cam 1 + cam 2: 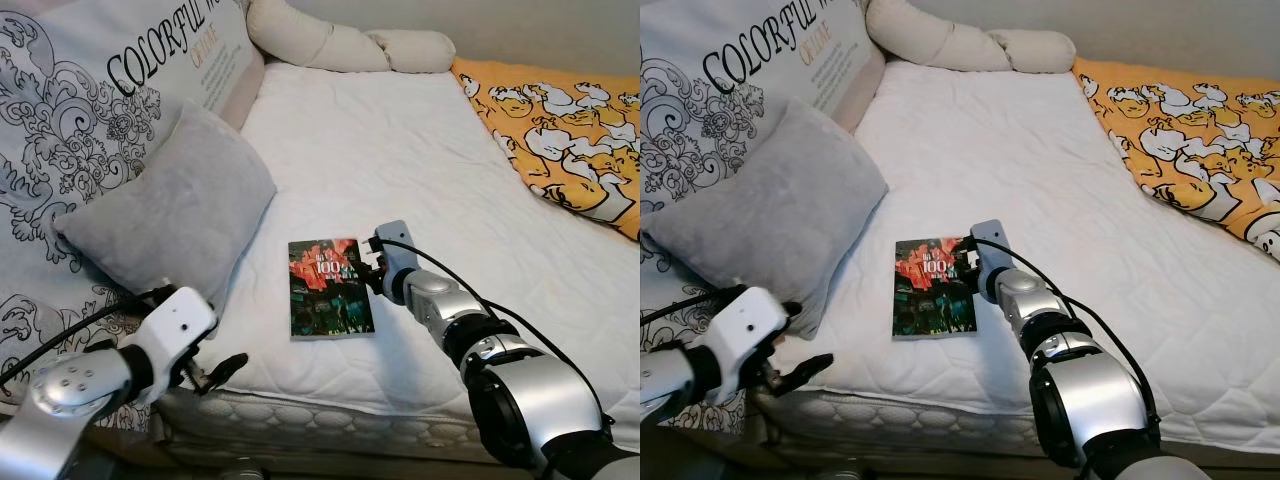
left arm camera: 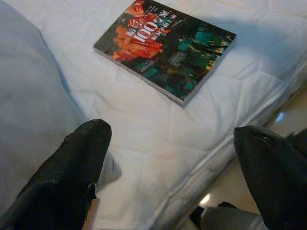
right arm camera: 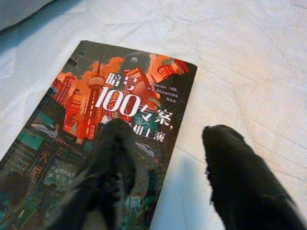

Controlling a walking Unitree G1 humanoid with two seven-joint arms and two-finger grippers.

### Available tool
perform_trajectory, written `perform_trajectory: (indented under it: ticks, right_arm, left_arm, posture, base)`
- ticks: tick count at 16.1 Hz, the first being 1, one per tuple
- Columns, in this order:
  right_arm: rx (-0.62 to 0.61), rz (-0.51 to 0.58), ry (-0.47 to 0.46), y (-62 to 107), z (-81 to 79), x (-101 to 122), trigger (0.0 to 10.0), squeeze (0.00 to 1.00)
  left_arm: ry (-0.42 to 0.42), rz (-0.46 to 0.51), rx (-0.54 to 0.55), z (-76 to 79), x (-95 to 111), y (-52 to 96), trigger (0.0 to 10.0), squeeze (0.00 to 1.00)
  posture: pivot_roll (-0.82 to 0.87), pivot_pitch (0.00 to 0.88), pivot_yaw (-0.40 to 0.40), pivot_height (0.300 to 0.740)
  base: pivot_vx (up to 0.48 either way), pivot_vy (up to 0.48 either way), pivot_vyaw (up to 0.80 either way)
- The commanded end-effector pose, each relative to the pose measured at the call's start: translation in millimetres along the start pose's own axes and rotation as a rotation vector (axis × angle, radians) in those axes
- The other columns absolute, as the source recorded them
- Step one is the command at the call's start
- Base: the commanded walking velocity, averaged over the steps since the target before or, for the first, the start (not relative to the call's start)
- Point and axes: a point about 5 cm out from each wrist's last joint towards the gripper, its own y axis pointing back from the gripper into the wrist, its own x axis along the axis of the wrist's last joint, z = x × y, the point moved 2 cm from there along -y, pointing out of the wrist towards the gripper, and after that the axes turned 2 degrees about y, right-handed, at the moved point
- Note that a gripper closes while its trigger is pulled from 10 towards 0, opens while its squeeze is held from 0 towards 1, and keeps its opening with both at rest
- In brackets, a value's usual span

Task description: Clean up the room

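A paperback book (image 1: pixel 330 288) with a dark red and teal city cover lies flat on the white mattress (image 1: pixel 400 150), close to its front edge. My right gripper (image 3: pixel 168 134) is open and low over the book's right edge. One finger (image 3: pixel 112 177) hangs over the cover and the other is above the sheet beside it. My left gripper (image 2: pixel 172 129) is open at the mattress's front left corner, off the bed's edge, pointing toward the book (image 2: pixel 165 48) with nothing between its fingers.
A grey pillow (image 1: pixel 170 205) leans against a large printed cushion (image 1: pixel 90 90) at the left, just beside the book. Beige bolster pillows (image 1: pixel 340 45) lie at the head of the bed. An orange duck-print blanket (image 1: pixel 560 130) covers the far right.
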Motion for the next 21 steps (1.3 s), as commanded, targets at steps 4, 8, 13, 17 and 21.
perform_trajectory:
  ticks: [4,8,13,17,21]
  right_arm:
    - [0.029,0.066,-0.064,6.7,16.4,1,10.0,1.0]
    - [0.006,0.177,-0.12,23.4,38.8,-21,10.0,1.0]
    - [-0.161,0.428,-0.217,58.6,45.7,-17,10.0,1.0]
    - [-0.217,0.485,-0.23,86.8,35.4,-26,10.0,1.0]
    - [-0.244,0.421,-0.176,91.0,31.1,-36,10.0,1.0]
  left_arm:
    - [0.026,0.047,0.06,-1.8,1,-17.2,10.0,0.0]
    - [0.119,0.172,0.247,-4.9,9,-45.3,10.0,0.0]
    - [0.252,0.242,0.539,-29.3,13,-52.2,10.0,0.0]
    - [0.321,0.279,0.612,-32.0,12,-54.4,10.0,0.0]
    - [0.288,0.246,0.654,-35.1,7,-50.1,10.0,0.0]
  posture:
    - [0.14,0.0,-0.063,0.74]
    - [0.02,0.0,-0.038,0.74]
    - [-0.05,0.0,-0.02,0.74]
    - [-0.07,0.0,-0.031,0.74]
    - [-0.03,0.0,-0.053,0.74]
  base:
    - [0.0,0.0,0.0]
    - [0.0,0.0,0.0]
    - [0.0,-0.17,0.0]
    - [0.0,-0.48,0.0]
    - [0.0,-0.48,0.0]
